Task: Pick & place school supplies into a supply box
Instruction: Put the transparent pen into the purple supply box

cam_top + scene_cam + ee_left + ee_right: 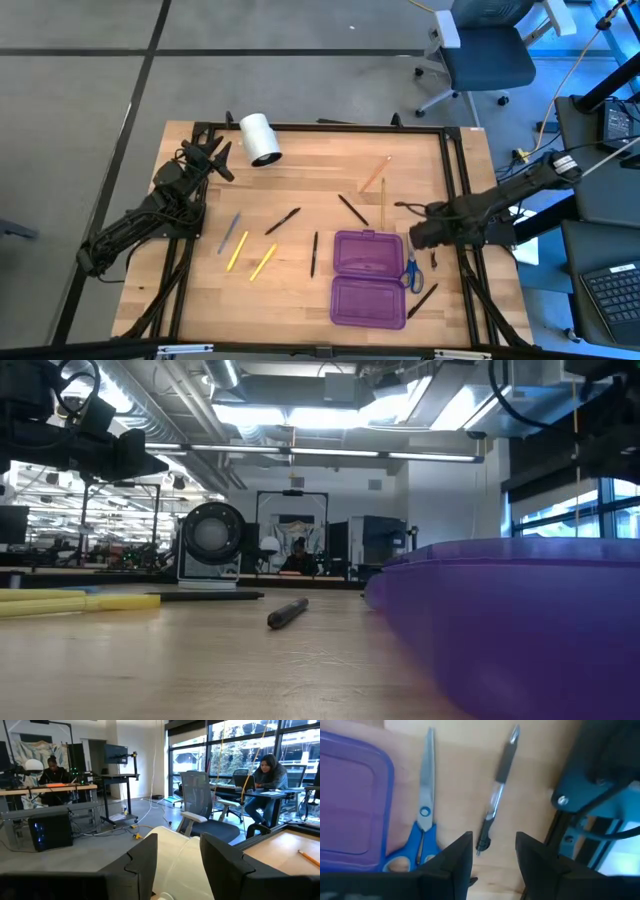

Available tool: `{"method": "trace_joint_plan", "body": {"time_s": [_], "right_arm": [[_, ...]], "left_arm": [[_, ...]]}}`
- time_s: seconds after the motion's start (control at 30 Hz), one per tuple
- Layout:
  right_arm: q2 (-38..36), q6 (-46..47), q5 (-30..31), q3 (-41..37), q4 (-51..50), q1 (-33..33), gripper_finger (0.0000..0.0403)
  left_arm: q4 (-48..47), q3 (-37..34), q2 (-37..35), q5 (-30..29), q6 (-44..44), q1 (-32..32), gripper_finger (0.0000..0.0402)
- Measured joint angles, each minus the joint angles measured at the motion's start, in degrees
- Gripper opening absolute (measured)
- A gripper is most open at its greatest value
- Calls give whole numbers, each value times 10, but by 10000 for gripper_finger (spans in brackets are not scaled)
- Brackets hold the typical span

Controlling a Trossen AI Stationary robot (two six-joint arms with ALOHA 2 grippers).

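The purple supply box (368,278) lies open on the table's near right part, both halves flat. Blue-handled scissors (411,272) and a black pen (422,300) lie just right of it. My right gripper (420,236) hovers open above them; its wrist view shows the scissors (424,822), the pen (496,795) and the box's corner (350,805) below the open fingers. Two yellow pens (250,256), a grey-blue pen (229,232), black pens (283,221) (314,253) (352,209), an orange pencil (375,172) and a wood pencil (382,200) lie scattered. My left gripper (215,155) waits open at the far left.
A white cylindrical device stands on its base at the far edge, right in front of my left gripper (177,865). Black frame rails (455,170) run along the table's edges. An office chair (485,50) stands beyond the far edge; people sit at desks in the room.
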Motion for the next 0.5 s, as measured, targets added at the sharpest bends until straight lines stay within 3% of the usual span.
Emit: {"method": "trace_joint_plan", "body": {"time_s": [0.23, 0.5], "right_arm": [[28, 69, -8, -47, 113, 59, 154], [52, 111, -6, -108, 186, 83, 154]], "left_arm": [[0, 0, 0, 0, -2, 0, 143], [0, 0, 0, 0, -23, 0, 143]]}}
